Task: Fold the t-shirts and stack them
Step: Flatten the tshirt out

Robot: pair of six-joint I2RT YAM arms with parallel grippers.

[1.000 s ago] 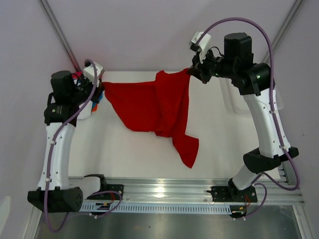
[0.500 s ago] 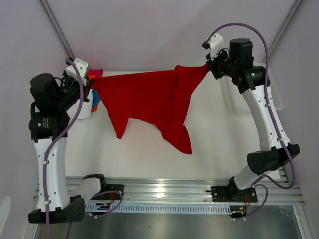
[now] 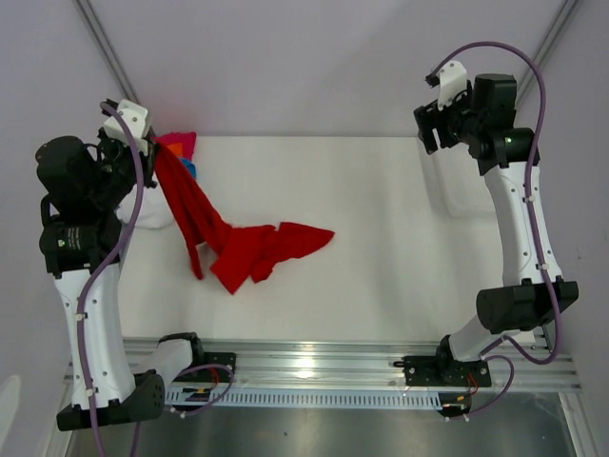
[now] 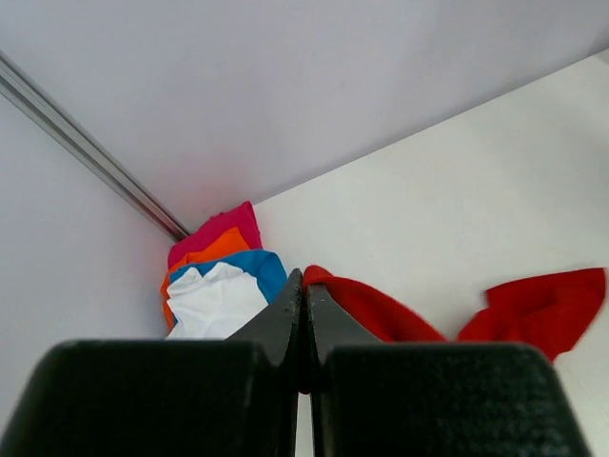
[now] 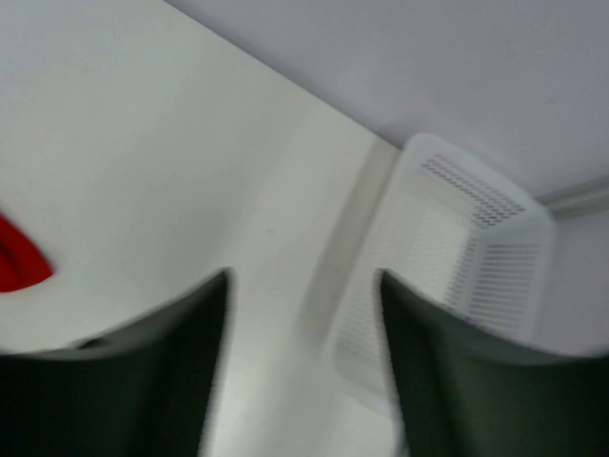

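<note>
Left gripper point(image 4: 304, 288): fingers pinched shut on red t-shirt point(image 3: 249, 249) edge, held high at far-left corner | shirt trails down onto table point(image 3: 400, 238), bunched left of centre | right gripper point(image 5: 304, 281): fingers spread, empty, apparently above mesh basket point(image 5: 466, 248) (blurred) | other t-shirts point(image 4: 221, 281) heaped in far-left corner.

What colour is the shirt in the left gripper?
Plain bright red; the shirt shows best in top external view.

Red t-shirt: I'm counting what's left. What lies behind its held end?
A heap of shirts, pink, orange, blue and white, in the far-left corner. The left gripper, shut on the red t-shirt, covers its lower part; any others are hidden.
</note>
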